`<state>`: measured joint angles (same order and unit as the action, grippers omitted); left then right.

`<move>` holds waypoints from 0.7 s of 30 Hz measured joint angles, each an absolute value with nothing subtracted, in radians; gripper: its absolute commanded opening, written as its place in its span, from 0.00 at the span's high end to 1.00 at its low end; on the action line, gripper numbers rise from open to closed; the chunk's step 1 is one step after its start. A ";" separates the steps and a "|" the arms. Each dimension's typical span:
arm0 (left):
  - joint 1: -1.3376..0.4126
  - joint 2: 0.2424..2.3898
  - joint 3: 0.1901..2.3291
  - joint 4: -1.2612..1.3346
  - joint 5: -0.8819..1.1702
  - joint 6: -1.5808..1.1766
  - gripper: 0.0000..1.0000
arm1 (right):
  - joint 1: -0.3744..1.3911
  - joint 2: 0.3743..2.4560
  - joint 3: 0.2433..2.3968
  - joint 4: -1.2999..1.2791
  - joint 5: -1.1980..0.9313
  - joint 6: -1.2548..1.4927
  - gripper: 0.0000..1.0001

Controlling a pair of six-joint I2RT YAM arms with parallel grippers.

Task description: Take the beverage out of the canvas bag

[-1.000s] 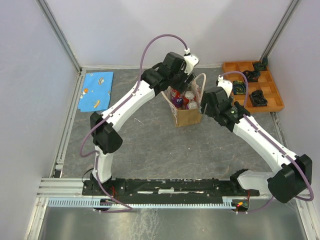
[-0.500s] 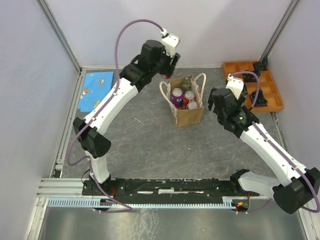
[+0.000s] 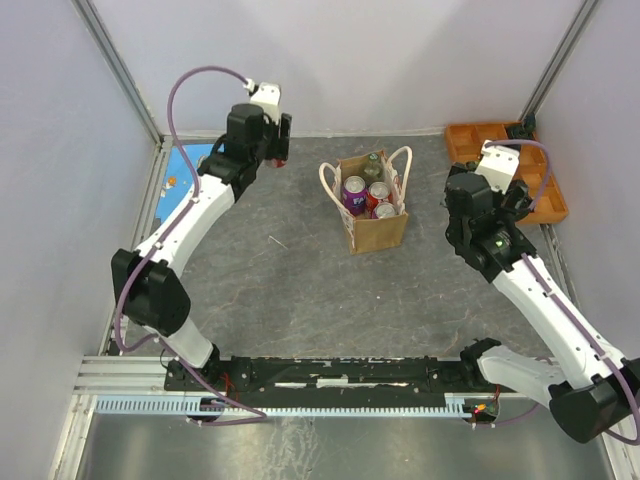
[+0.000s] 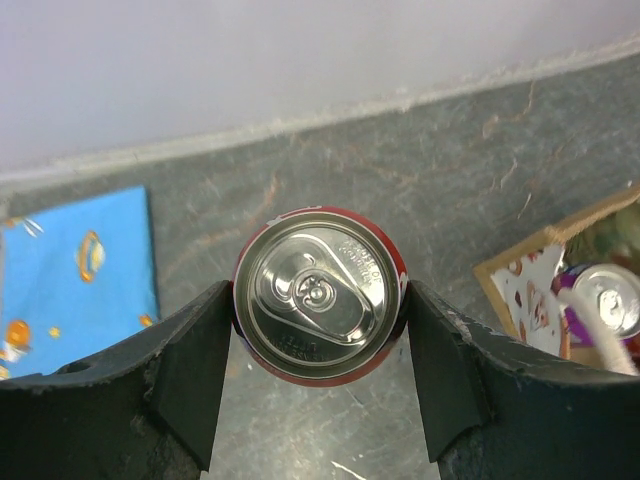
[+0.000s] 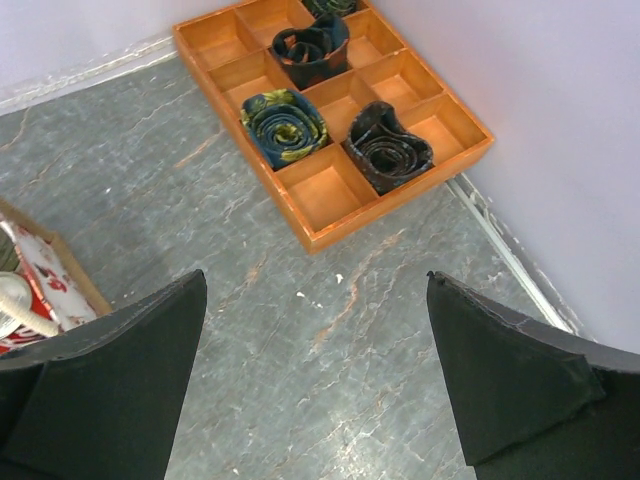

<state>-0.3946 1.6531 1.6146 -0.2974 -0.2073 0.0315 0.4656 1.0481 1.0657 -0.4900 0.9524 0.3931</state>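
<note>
Three cans (image 3: 353, 189) and a bottle (image 3: 372, 165) stand in the canvas bag (image 3: 378, 230) mid-way across the surface (image 3: 300, 290), both arms well aside. At the left wrist we see the left tool (image 4: 320, 300) gripping a red can (image 4: 320, 285) near a blue cloth (image 4: 70, 270). At the right wrist, our right tool (image 5: 315, 340) gapes wide and empty near the orange tray (image 5: 330, 195).

Nothing can be read with any certainty. The only lettering in view is embossed on the silver top of the red can (image 4: 318, 292), seen from the left wrist. One curved line follows the rim at about 1 o'clock from the pull tab and another at about 6 o'clock, and both are too faint and small to make out. The purple can (image 3: 353, 189) in the canvas bag (image 3: 378, 232) shows little more than its lid from above, with no legible print. The blue cloth (image 4: 70, 270) at 9 o'clock from the red can bears small orange pictures, not words.
</note>
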 measured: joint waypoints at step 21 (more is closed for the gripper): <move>-0.388 1.629 1.131 0.115 -0.146 -0.094 0.97 | 0.427 1.007 0.990 -0.412 0.919 0.393 0.01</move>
<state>-0.3878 1.6295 1.1305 0.1150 -0.1463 -0.0940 0.4271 1.0073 0.9901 -0.4118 0.9188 0.3935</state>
